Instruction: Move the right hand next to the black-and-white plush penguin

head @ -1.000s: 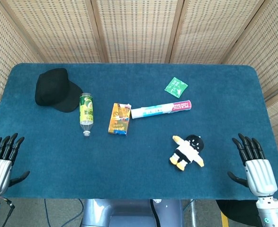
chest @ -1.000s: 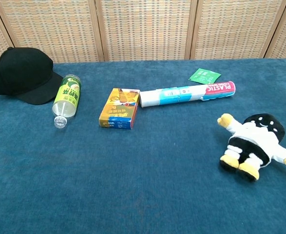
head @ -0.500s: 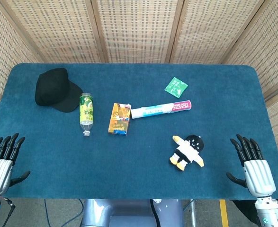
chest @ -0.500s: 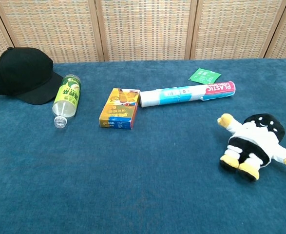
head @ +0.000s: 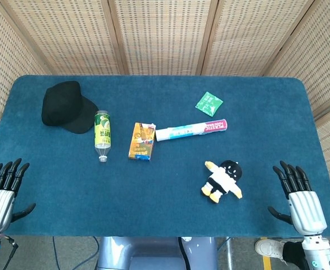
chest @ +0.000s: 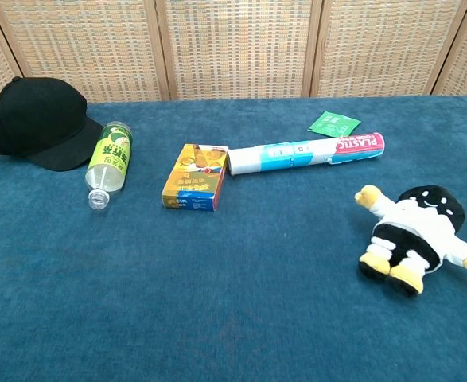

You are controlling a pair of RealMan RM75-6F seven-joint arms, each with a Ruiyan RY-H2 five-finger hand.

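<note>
The black-and-white plush penguin with yellow feet lies on its back on the blue table, right of centre; the chest view shows the penguin at the right. My right hand hovers at the table's near right corner, fingers spread and empty, well to the right of the penguin and apart from it. At the near left corner my left hand is open with nothing in it. Neither hand shows in the chest view.
A black cap, a green bottle lying down, a small orange box, a rolled plastic-wrap tube and a green sachet lie across the table's far half. A wicker screen stands behind.
My right hand has shifted slightly toward the near edge and a little left. A shoe has come into sight on the floor at the bottom right. The left hand and objects are unmoved.
</note>
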